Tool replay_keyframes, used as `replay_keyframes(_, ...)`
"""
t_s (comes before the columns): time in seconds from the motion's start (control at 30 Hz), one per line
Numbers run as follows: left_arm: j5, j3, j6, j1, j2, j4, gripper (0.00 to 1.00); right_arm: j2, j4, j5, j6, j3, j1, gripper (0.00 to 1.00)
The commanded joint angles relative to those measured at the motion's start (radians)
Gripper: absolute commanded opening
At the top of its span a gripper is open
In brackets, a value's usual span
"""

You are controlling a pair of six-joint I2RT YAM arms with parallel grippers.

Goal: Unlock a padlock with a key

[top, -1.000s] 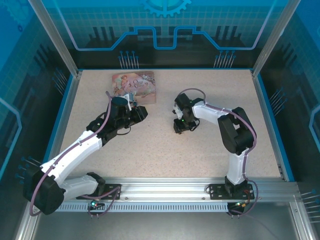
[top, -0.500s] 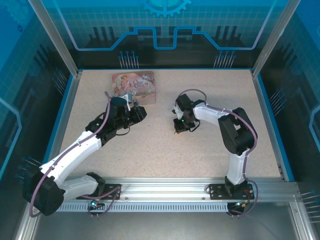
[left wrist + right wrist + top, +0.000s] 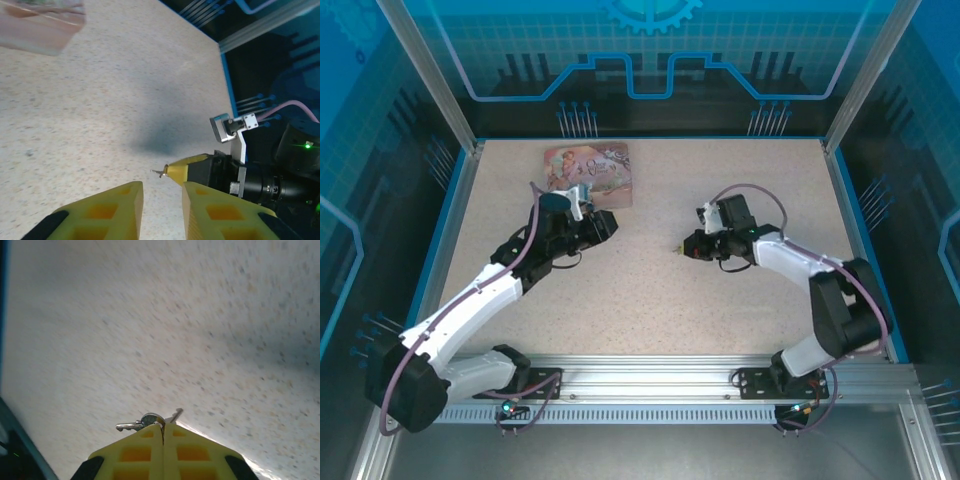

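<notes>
My right gripper (image 3: pixel 684 247) (image 3: pixel 163 427) is shut on the key (image 3: pixel 131 426), a small metal key on a ring (image 3: pixel 152 418) with a second blade sticking out to the right. In the left wrist view that yellow tip of the right gripper (image 3: pixel 172 172) points left with the key (image 3: pixel 159 173) jutting from it, above the table. My left gripper (image 3: pixel 604 224) (image 3: pixel 162 212) is open, facing the right one; bare table shows between its fingers (image 3: pixel 107 207). I cannot make out the padlock; it is hidden or out of view.
A pink illustrated tin box (image 3: pixel 589 172) lies at the back left of the speckled table (image 3: pixel 650 300), just behind the left wrist. Its blurred edge (image 3: pixel 42 22) shows at the top left in the left wrist view. Blue walls and aluminium rails surround the table.
The right arm has swung out to the right and turned its wrist, so its gripper now points left toward the left gripper with the key raised. The left gripper shifted slightly.
</notes>
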Motion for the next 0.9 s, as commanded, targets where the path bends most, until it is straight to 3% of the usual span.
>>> replay_keyframes(0.0, 0.128, -0.019, 0.01, -0.016, 0.037, 0.159, 0.32, -0.093, 0.175, -0.034, 0.149, -0.054, -0.012, 0.0)
replay_keyframes(0.13, 0.16, 0.013, 0.01, -0.08, 0.116, 0.246, 0.39, -0.182, 0.288, -0.007, 0.283, -0.105, -0.005, 0.0)
replay_keyframes(0.23, 0.156, 0.048, 0.007, -0.114, 0.179, 0.271, 0.5, -0.224, 0.293, 0.007, 0.326, -0.109, 0.006, 0.0)
replay_keyframes(0.3, 0.154, 0.059, -0.009, -0.13, 0.214, 0.307, 0.52, -0.245, 0.294, 0.013, 0.347, -0.112, 0.018, 0.0)
replay_keyframes(0.67, 0.171, 0.118, -0.061, -0.195, 0.36, 0.412, 0.52, -0.293, 0.27, 0.038, 0.376, -0.112, 0.077, 0.0)
replay_keyframes(0.87, 0.162, 0.124, -0.064, -0.198, 0.371, 0.412, 0.42, -0.306, 0.27, 0.044, 0.379, -0.114, 0.089, 0.0)
